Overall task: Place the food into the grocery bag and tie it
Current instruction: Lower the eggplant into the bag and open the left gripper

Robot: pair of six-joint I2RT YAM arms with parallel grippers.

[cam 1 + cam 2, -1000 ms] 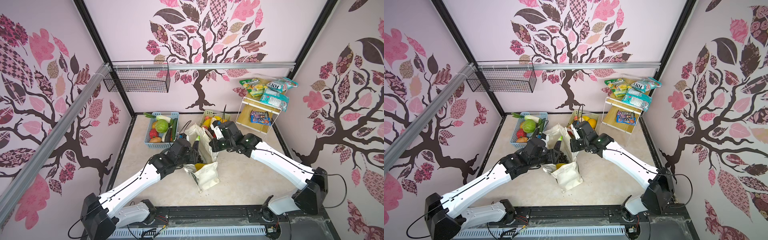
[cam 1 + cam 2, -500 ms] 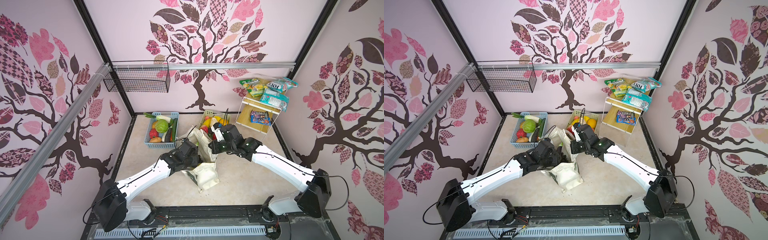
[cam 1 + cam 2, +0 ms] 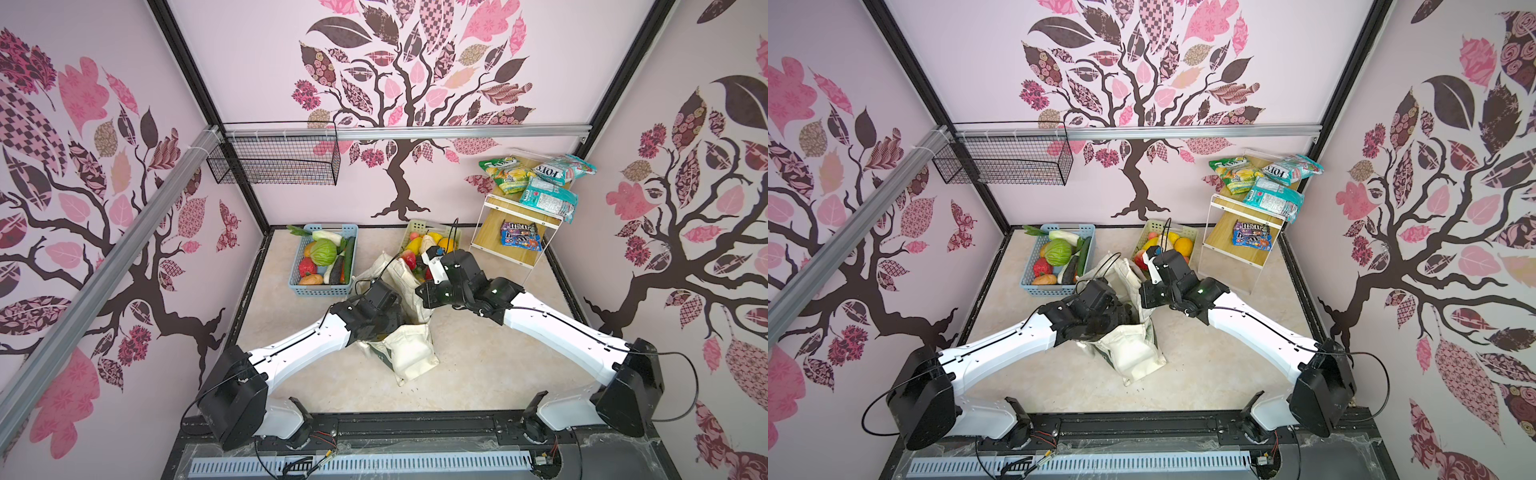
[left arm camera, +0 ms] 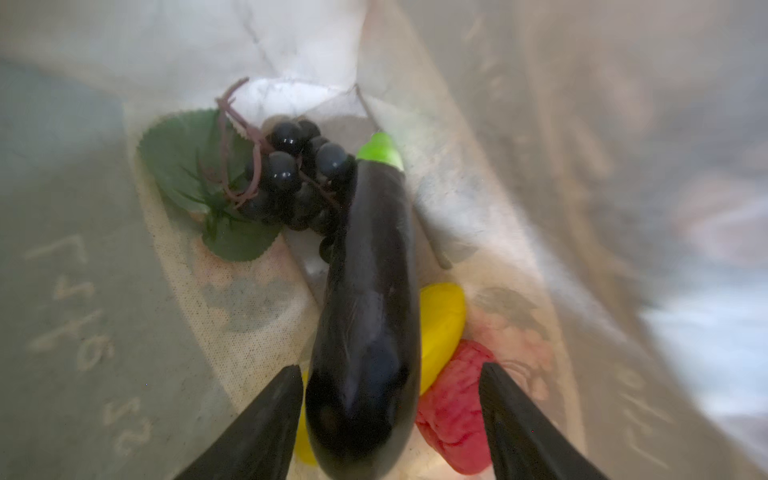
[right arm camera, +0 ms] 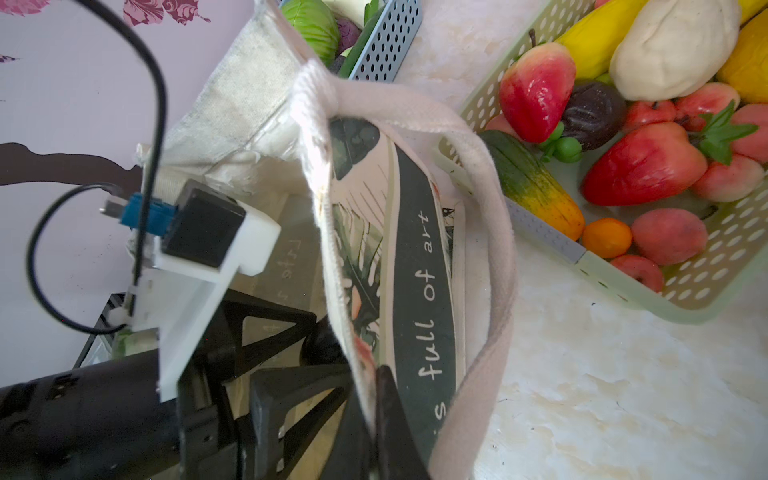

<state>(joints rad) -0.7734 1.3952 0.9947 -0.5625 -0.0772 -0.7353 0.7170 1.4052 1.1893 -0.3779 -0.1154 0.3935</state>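
In both top views the grocery bag (image 3: 411, 357) slumps mid-table between the two arms, its mouth open upward. It looks soft and floppy and probably sags unless held by the hem or the thick handles. The cabbage (image 3: 323, 252) waits in the blue basket and the blue M&M's packet (image 3: 521, 240) on the shelf (image 3: 490, 249). The pale marbled tabletop (image 3: 478, 374) looks smooth, so the bag may slide. Patterned walls close in on three sides. In the left wrist view the left gripper (image 4: 388, 370) is inside the bag with its claw spread, and a glossy eggplant (image 4: 370, 291) lies loose between the fingers, beside the grape bunch (image 4: 295, 178), a yellow piece (image 4: 440, 328) and a red fruit (image 4: 453, 407). These look light, hard and slippery, best gripped across the middle. In the right wrist view the right gripper (image 5: 370, 378) is pinching the bag's printed rim, next to a cream handle (image 5: 494, 232).
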